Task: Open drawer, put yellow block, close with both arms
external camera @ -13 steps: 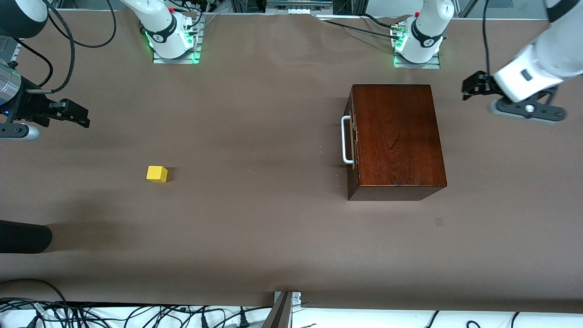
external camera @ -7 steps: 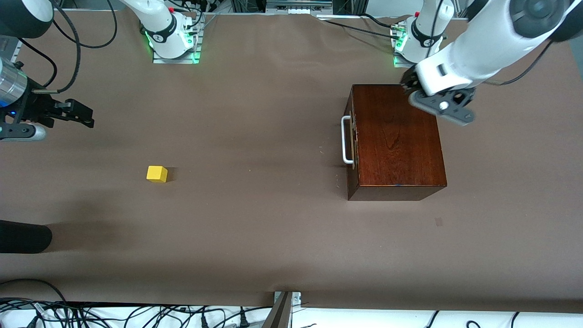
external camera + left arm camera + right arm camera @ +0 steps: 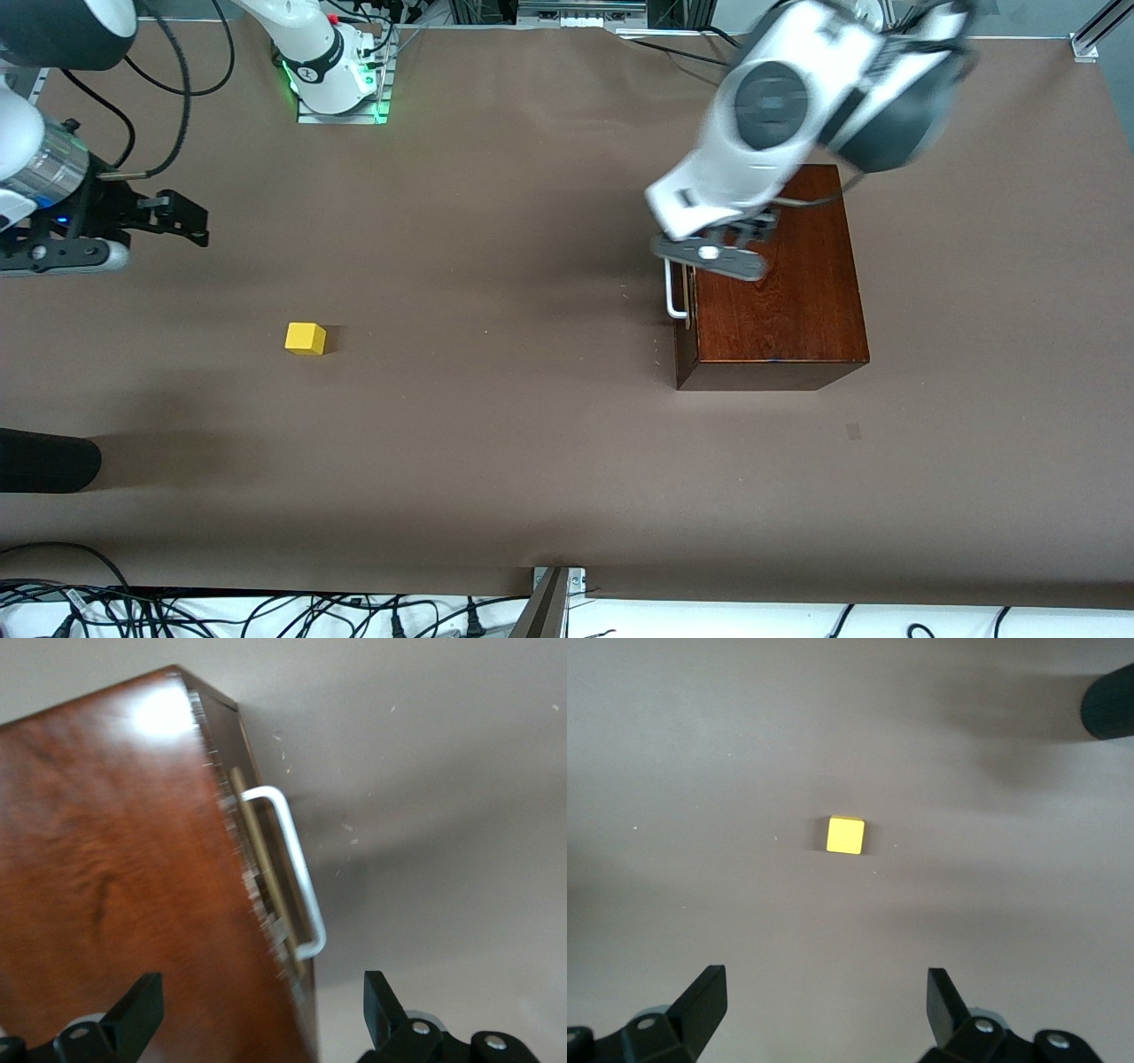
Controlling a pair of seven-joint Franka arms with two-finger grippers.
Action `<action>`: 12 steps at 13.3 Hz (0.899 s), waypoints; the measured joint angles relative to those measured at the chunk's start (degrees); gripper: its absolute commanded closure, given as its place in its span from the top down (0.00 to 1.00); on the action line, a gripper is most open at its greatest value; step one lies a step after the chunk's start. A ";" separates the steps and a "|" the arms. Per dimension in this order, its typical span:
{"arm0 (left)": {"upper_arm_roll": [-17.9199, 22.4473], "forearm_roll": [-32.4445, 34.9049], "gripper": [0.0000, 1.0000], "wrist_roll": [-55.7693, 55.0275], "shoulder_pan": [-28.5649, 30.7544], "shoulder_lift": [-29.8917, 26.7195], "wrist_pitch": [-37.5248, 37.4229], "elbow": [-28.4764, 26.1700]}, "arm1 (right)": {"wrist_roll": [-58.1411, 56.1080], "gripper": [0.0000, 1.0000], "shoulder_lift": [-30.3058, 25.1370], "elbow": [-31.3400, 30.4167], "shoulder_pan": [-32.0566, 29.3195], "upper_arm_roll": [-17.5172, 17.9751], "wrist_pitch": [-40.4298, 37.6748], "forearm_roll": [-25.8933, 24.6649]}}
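The left arm (image 3: pixel 797 115) appeared motion-blurred, hiding part of the box (image 3: pixel 780 310) and one end of its handle (image 3: pixel 675 306); the box's edge was smeared in the left wrist view.

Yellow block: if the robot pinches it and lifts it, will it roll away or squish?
The yellow block probably won't roll: it is a cube resting flat on the table. It looks stiff, with crisp edges, so likely no squishing. Being small, it is probably light.

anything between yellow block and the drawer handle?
Nothing: front view shows bare brown table from the yellow block to the drawer handle.
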 measured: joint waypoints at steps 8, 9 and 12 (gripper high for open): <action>0.06 6.05 1.00 -13.35 -3.52 4.55 16.28 -10.30 | 0.00 1.00 0.01 0.02 0.23 0.21 0.00 0.00; 0.06 6.99 1.00 -15.09 -3.79 4.60 18.69 -12.20 | 0.00 1.00 0.01 0.02 0.23 0.21 0.01 0.00; 0.07 7.65 1.00 -17.30 -4.04 4.68 22.08 -15.20 | 0.00 1.00 0.01 0.02 0.23 0.21 0.01 0.00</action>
